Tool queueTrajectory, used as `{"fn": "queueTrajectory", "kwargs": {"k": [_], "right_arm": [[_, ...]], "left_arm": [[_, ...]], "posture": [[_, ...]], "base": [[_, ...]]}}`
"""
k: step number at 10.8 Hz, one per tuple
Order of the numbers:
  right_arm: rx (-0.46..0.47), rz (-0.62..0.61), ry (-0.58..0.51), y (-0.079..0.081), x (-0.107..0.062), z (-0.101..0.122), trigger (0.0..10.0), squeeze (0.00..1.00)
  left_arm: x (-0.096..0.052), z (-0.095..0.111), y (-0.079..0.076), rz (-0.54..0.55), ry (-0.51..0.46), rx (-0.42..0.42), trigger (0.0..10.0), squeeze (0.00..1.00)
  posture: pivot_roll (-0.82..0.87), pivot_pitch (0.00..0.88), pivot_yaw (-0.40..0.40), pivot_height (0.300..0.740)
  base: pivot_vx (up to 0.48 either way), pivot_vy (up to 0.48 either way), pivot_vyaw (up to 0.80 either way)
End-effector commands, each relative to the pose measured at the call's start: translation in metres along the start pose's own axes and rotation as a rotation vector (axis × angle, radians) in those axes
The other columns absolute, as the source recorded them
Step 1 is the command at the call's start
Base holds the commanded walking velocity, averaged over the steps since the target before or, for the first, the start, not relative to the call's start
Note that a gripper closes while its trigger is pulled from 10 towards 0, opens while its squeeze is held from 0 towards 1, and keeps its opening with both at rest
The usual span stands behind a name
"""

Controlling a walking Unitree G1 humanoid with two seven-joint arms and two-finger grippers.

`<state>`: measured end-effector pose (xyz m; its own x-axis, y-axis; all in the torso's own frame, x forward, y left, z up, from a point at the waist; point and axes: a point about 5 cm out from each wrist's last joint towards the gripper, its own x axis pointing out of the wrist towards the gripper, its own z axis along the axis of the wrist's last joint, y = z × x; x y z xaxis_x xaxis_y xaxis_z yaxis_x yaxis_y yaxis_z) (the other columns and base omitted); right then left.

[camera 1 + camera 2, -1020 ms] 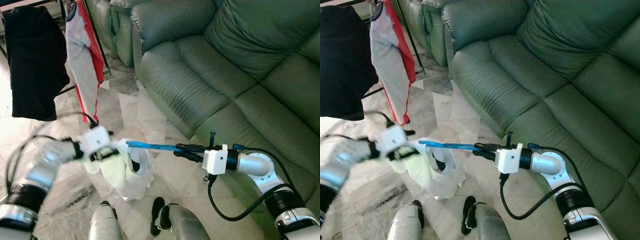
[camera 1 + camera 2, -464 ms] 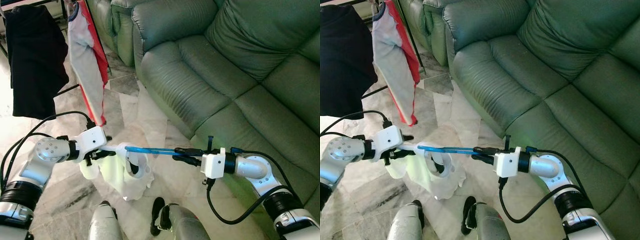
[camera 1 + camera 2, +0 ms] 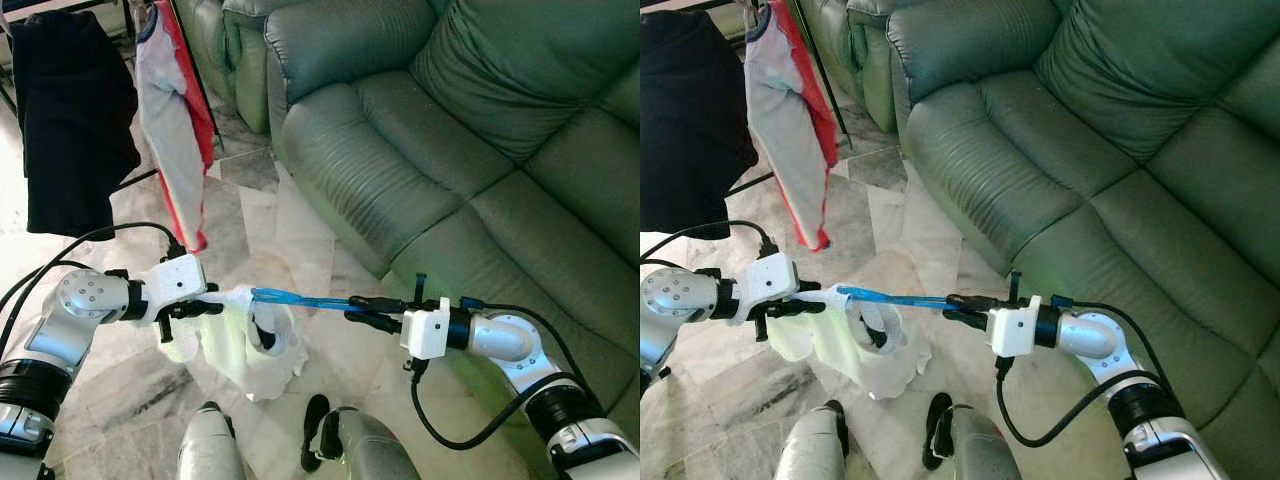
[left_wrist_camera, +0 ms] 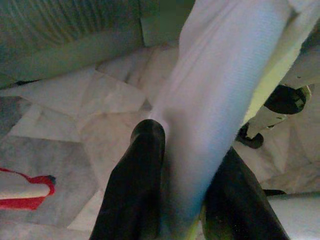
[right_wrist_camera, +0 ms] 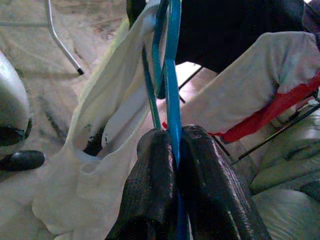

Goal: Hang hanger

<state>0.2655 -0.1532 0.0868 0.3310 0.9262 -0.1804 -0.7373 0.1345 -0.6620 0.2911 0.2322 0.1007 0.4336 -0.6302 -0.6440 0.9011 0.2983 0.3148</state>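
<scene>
In the left eye view, the blue hanger (image 3: 300, 299) lies almost level above the marble floor (image 3: 130, 385), in front of the green sofa (image 3: 450, 150), with a pale white-and-yellow garment (image 3: 245, 345) draped from its far end and sagging toward the floor. The right gripper (image 3: 362, 311) reaches in from the sofa side, forearm nearly horizontal, fingers clamped on the near end of the hanger; the left gripper (image 3: 200, 303), elbow bent, pinches the cloth at the end away from the sofa. The hanger looks thin, light and fairly stiff, likely slick plastic, so a firm pinch near the hook end seems wise; the garment is soft and limp and could slide off. Beyond the left gripper, away from the sofa, a black garment (image 3: 70, 120) and a white-and-red shirt (image 3: 175, 130) hang on a rack. In the left wrist view, the fingers (image 4: 135, 185) are closed around a fold of the white cloth, the sofa base behind. In the right wrist view, the two fingers (image 5: 155, 190) press together on the blue bar, with the garment hanging beyond them.
</scene>
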Motion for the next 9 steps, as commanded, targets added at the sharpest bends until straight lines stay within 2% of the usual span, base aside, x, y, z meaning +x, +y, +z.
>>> {"fn": "queueTrajectory", "kwargs": {"k": [1,4,5,6,8,9], "right_arm": [[-0.017,0.007,-0.011,0.002,-0.001,0.001,10.0,0.0],[-0.022,-0.003,-0.015,-0.001,0.001,0.001,10.0,0.0],[0.006,0.008,-0.007,-0.002,0.002,0.0,10.0,0.0],[0.061,0.016,0.005,-0.007,0.0,-0.003,10.0,1.0],[0.069,0.048,0.067,-0.027,-0.007,-0.008,10.0,1.0],[0.039,-0.038,0.097,-0.057,-0.015,-0.007,10.0,1.0]], "left_arm": [[-0.001,0.008,0.004,0.011,-0.032,0.006,0.0,0.0],[0.006,0.015,-0.005,-0.018,-0.109,-0.024,0.0,0.0],[0.008,0.013,-0.007,-0.013,-0.105,-0.015,0.0,0.0],[0.011,0.011,-0.008,0.005,-0.113,-0.019,0.0,0.0],[0.012,0.003,-0.012,0.005,-0.097,-0.041,0.0,0.0],[0.013,0.001,-0.014,0.005,-0.108,-0.065,0.0,0.0]], "posture": [[0.05,0.193,-0.118,0.74],[0.05,0.189,-0.123,0.74],[0.05,0.184,-0.122,0.74],[0.05,0.182,-0.12,0.74],[0.05,0.169,-0.114,0.74],[0.05,0.164,-0.11,0.74]], "base": [[0.0,0.0,0.0],[0.0,0.0,0.0],[0.0,0.0,0.0],[0.0,0.0,0.0],[0.0,0.0,0.0],[0.0,0.0,0.0]]}}
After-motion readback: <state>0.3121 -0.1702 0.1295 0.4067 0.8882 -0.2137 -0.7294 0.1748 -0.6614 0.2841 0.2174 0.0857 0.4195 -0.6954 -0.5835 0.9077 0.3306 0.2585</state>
